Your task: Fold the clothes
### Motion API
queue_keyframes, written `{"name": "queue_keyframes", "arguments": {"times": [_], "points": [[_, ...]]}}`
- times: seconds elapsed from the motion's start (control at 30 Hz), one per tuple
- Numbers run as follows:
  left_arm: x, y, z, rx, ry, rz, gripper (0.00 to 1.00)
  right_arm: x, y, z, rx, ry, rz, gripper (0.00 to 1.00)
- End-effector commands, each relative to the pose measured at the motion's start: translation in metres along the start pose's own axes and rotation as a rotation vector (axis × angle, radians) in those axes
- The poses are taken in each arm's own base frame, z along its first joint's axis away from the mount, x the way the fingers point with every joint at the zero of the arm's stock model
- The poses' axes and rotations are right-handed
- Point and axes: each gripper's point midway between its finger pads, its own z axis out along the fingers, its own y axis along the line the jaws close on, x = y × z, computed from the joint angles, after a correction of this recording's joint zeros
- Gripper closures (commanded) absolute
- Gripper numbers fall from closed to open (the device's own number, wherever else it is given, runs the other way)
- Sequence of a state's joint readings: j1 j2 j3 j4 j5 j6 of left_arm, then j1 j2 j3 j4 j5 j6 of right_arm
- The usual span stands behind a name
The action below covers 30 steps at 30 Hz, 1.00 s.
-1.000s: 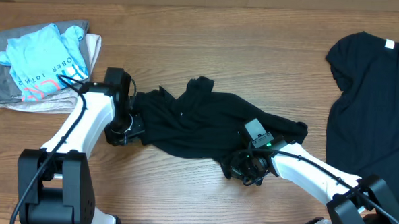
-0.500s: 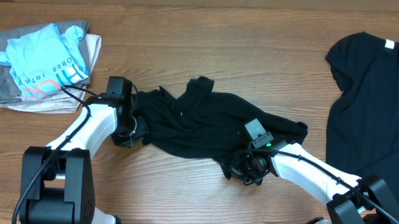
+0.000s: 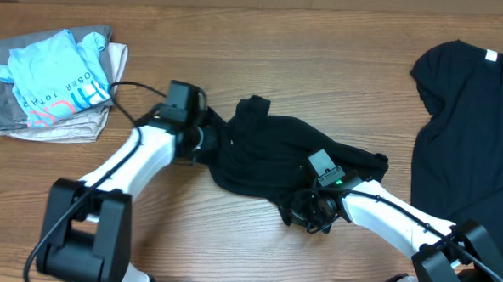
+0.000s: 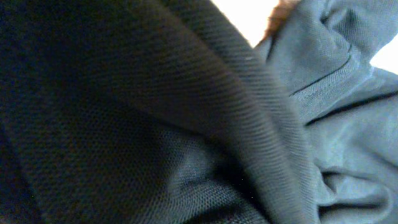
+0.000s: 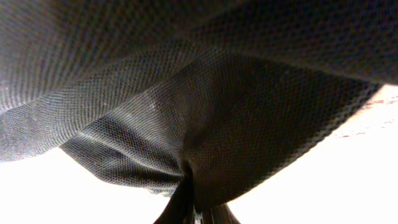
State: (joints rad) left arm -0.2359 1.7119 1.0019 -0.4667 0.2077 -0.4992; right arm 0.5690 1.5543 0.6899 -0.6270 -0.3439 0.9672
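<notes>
A crumpled black shirt [image 3: 268, 150] lies in the middle of the wooden table [image 3: 324, 42]. My left gripper [image 3: 207, 141] is at the shirt's left edge, buried in the cloth, shut on it. The left wrist view is filled with the shirt's black fabric [image 4: 186, 112] and my fingers are hidden. My right gripper [image 3: 304, 213] is at the shirt's lower right edge, shut on a pinch of the cloth. In the right wrist view the shirt's fabric [image 5: 236, 112] gathers into a fold at the gripper's jaws [image 5: 196, 208].
A second black garment [image 3: 473, 125] lies spread flat at the right edge. A folded pile sits at the far left: a light blue printed shirt [image 3: 54, 77] on top of a grey garment [image 3: 2, 105].
My left gripper has moved right and up, carrying the shirt's left edge with it so the shirt is now bunched narrower. The right arm has not moved.
</notes>
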Motion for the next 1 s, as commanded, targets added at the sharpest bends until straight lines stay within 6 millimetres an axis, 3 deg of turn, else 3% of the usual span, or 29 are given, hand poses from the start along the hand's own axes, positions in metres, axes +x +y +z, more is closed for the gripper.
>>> {"name": "queue_keyframes", "arguments": {"times": [0.0,0.13,0.3,0.7,0.77,0.97], "points": [[0.007,-0.018,0.029,-0.013,0.006,0.067,0.96,-0.002,-0.013,0.006,0.045,-0.006,0.011,0.96],[0.016,-0.023,0.042,-0.050,0.008,0.150,0.96,-0.002,-0.013,0.006,0.045,-0.006,0.011,0.96],[0.017,-0.034,0.038,-0.086,0.004,0.262,0.96,-0.002,-0.013,0.006,0.044,-0.006,0.011,0.95],[-0.031,-0.081,-0.040,-0.101,0.022,0.253,0.96,-0.002,-0.013,0.006,0.046,-0.005,-0.009,0.95],[-0.034,-0.073,-0.051,-0.149,0.026,0.208,0.96,-0.002,-0.013,0.006,0.046,-0.004,-0.012,0.95],[-0.029,-0.018,-0.067,-0.306,0.093,-0.014,0.96,-0.002,-0.013,0.006,0.046,-0.004,-0.015,0.95]]}}
